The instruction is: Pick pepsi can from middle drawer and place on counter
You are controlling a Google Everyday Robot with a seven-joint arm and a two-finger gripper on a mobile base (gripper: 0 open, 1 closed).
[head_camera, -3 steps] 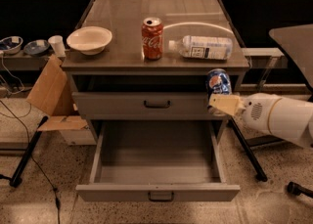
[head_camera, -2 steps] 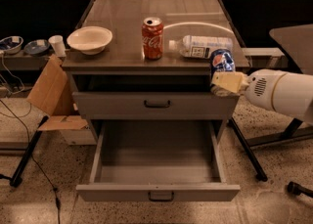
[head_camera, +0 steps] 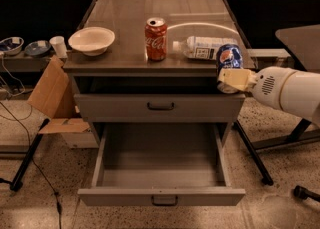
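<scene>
The pepsi can is dark blue with a round red-white-blue logo. My gripper is shut on its lower part and holds it upright at the counter's front right corner, about level with the top. The counter is the flat grey-brown top of the cabinet. The middle drawer is pulled fully open below and nothing shows inside it. My white arm comes in from the right.
On the counter stand a red Coca-Cola can, a white bowl at the left and a clear plastic bottle lying on its side just behind the pepsi can. A shut drawer front sits above the open one. A cardboard box stands at the left.
My gripper has risen with the pepsi can from beside the upper drawer front to the level of the counter's front right corner.
</scene>
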